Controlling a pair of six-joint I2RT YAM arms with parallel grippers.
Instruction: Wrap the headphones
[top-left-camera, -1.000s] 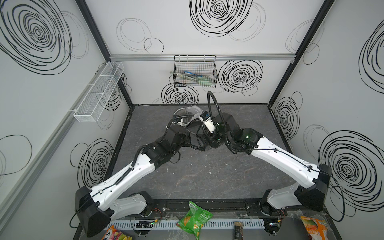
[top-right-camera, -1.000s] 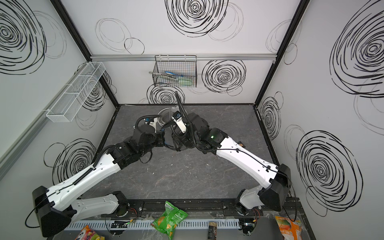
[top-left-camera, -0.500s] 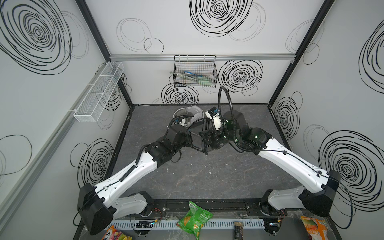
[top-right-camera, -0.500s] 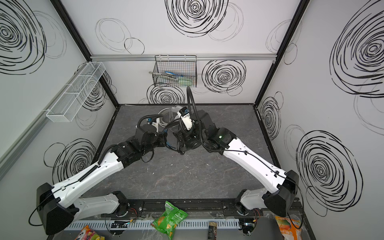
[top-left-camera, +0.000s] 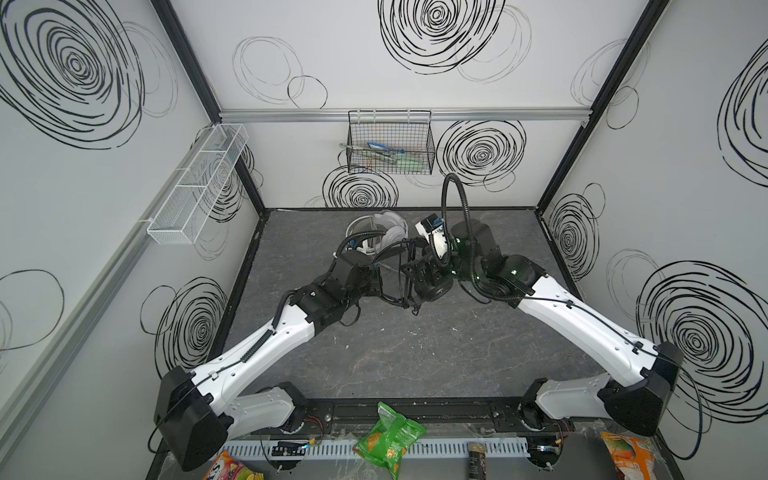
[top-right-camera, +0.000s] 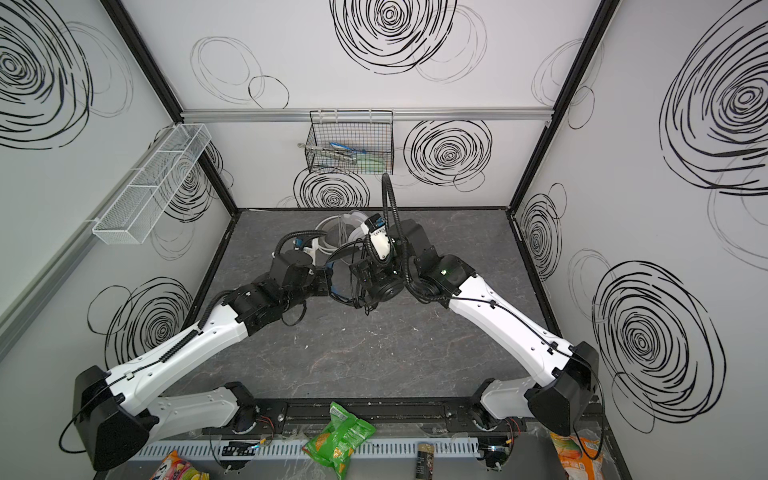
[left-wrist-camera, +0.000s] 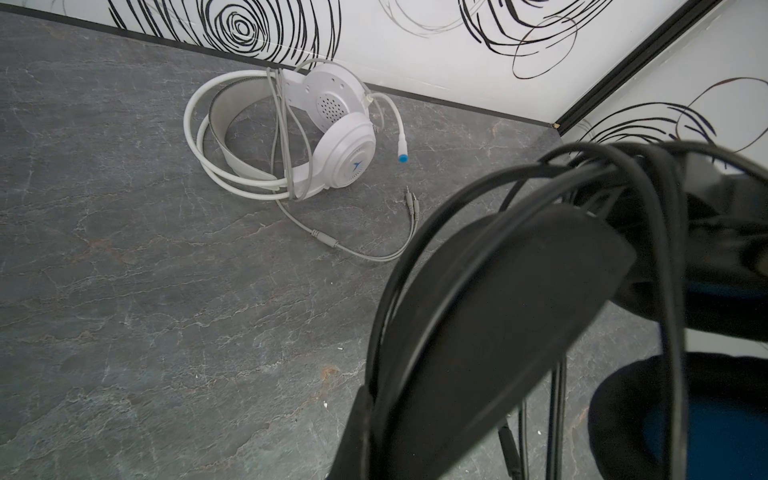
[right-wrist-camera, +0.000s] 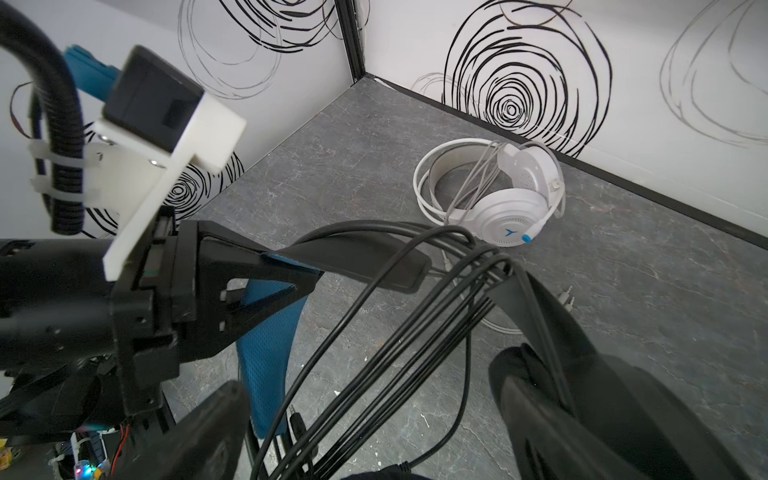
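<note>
aloft: black headset gripped over the surface, white one lying by the wall

the black headset hangs clear of the grey surface, between the two arms and a little towards the back. the left tool is clamped tight on its headband, one finger on the black outer pad and one on the blue mesh lining. the black cable runs in several loops over the band and down past the ear cups; in the left wrist view one cushion shows blue inside. the right tool faces it from the opposite side with its fingers spread wide. the cable strands pass through the gap between them, and it has hold of nothing that i can make out.

the white headset lies on the surface behind them, close to the back wall and apart from both tools. its white cable is wound round the band. the mic boom, blue at the tip, sticks out beside one ear cup, and its two plugs trail loose on the surface.
</note>
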